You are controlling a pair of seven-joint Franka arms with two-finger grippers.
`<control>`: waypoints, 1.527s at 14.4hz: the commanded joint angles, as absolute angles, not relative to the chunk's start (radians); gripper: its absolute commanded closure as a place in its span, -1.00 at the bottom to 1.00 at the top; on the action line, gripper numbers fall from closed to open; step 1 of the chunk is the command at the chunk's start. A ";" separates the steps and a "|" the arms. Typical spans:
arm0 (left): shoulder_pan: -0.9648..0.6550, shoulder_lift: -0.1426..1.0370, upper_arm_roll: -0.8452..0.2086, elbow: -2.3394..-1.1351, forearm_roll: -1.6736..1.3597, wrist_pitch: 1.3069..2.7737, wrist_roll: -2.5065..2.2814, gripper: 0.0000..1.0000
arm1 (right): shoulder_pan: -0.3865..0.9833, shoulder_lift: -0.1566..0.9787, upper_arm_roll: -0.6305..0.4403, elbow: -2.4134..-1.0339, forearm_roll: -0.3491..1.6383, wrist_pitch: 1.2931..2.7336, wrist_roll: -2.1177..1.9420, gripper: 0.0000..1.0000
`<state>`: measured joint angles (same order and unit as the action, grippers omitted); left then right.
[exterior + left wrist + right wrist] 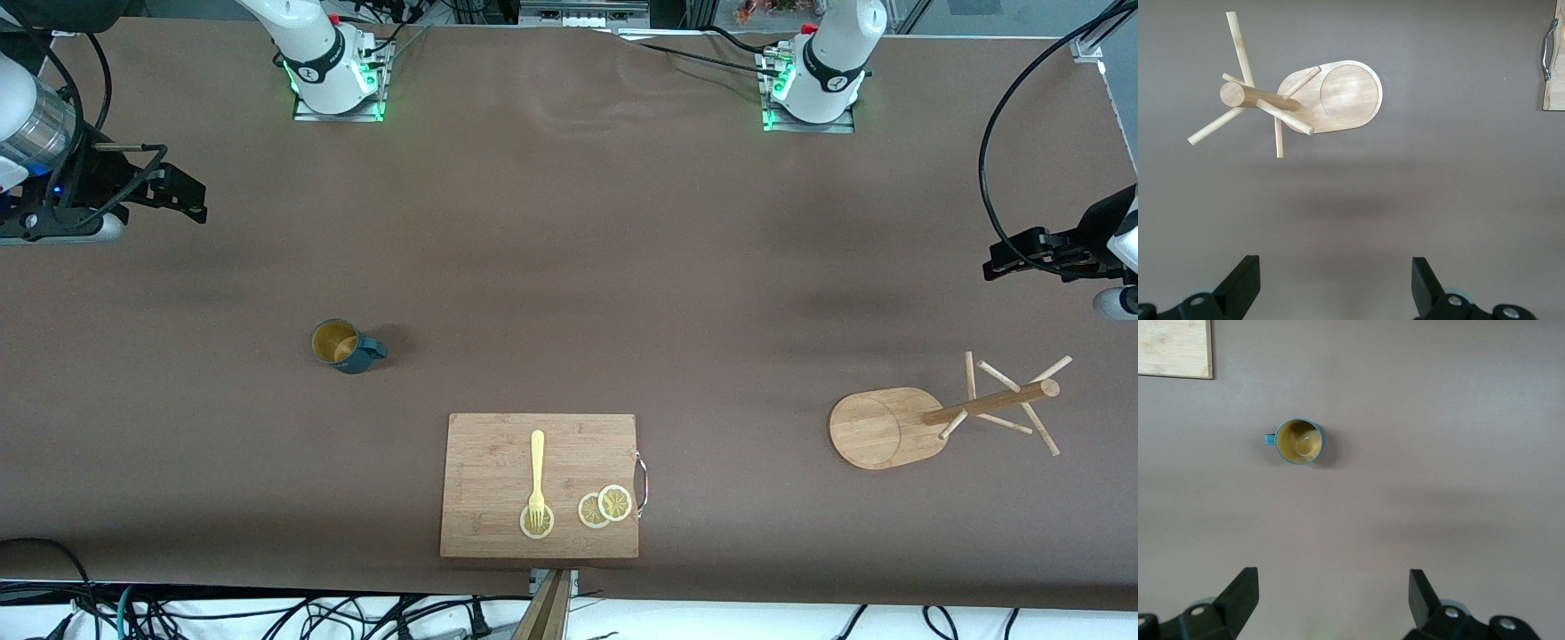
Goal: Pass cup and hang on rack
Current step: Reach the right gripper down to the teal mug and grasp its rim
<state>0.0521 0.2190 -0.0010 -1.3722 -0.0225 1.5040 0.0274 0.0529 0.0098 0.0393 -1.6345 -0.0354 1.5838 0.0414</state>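
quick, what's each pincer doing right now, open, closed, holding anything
Left pincer: open, empty, above bare table by the rack.
Right pincer: open, empty, above bare table by the cup.

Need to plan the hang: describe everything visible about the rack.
The rack is a light bamboo mug tree: oblong flat base, post near one end, several thin angled pegs, all bare. It stands upright on the brown table toward the left arm's end, nearer the front camera than the open left gripper. Nothing touches it.

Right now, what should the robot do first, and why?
Probably bring the right gripper down over the cup. The cup stands upright toward the right arm's end of the table, untouched, and both grippers hang open and empty. The left gripper waits above bare table by the rack.
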 commanded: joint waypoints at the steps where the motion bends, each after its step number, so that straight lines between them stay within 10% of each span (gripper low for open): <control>1: 0.058 0.236 0.000 -1.331 -0.046 1.476 0.026 -1.00 | 0.051 0.009 0.045 -1.632 -0.034 1.560 0.081 -0.99; 22: 0.058 0.236 0.000 -1.331 -0.048 1.476 0.026 -1.00 | 0.044 0.060 0.041 -1.623 -0.048 1.566 0.021 -0.99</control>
